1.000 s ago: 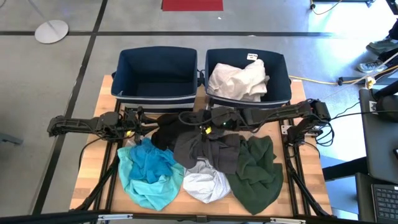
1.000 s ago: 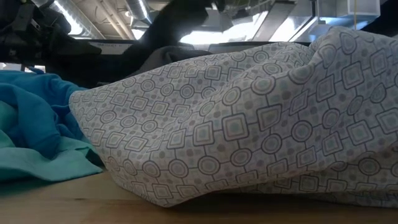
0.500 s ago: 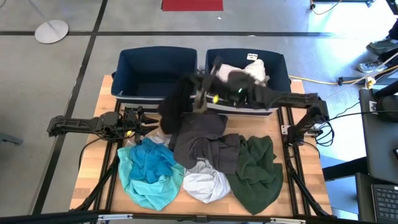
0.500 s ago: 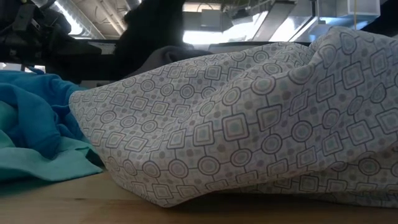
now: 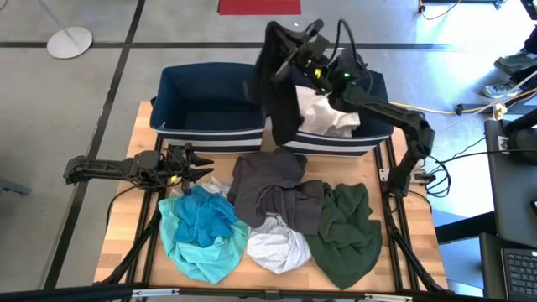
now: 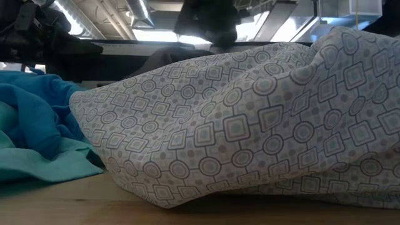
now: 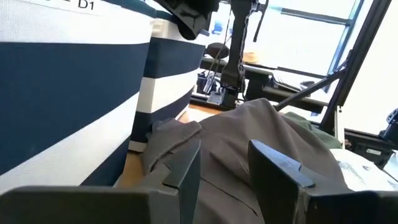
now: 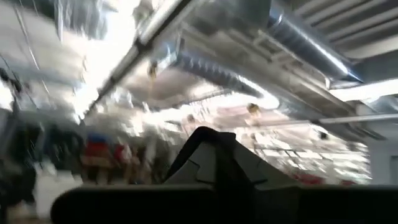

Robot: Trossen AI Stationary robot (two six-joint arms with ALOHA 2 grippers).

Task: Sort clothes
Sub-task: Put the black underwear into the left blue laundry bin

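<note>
Above the far edge of the surface, the right gripper [image 5: 289, 52] is raised high over the gap between the two navy bins, its jaws pinching a black garment [image 5: 281, 92] that hangs straight down across the bins' near walls. From the low view only the dark cloth's lower part shows, hanging beyond the pile. The right bin [image 5: 376, 134] holds a crumpled white garment [image 5: 323, 107] with a small tag at its far rim, too small to read; the left bin [image 5: 172, 105] shows only its dark inside. On the left bin's striped wall the left wrist view catches the marking "D1" [image 7: 86, 4].

Along the left edge the left gripper [image 5: 195, 159] lies low over the surface, jaws spread and holding nothing, facing a dark grey garment [image 5: 273, 191] heaped at the middle. Toward the near edge lie a turquoise garment [image 5: 200, 231], a pale patterned garment [image 6: 250, 131] printed with circles and squares, and a dark green garment [image 5: 346, 226] on the right, all touching or overlapping.
</note>
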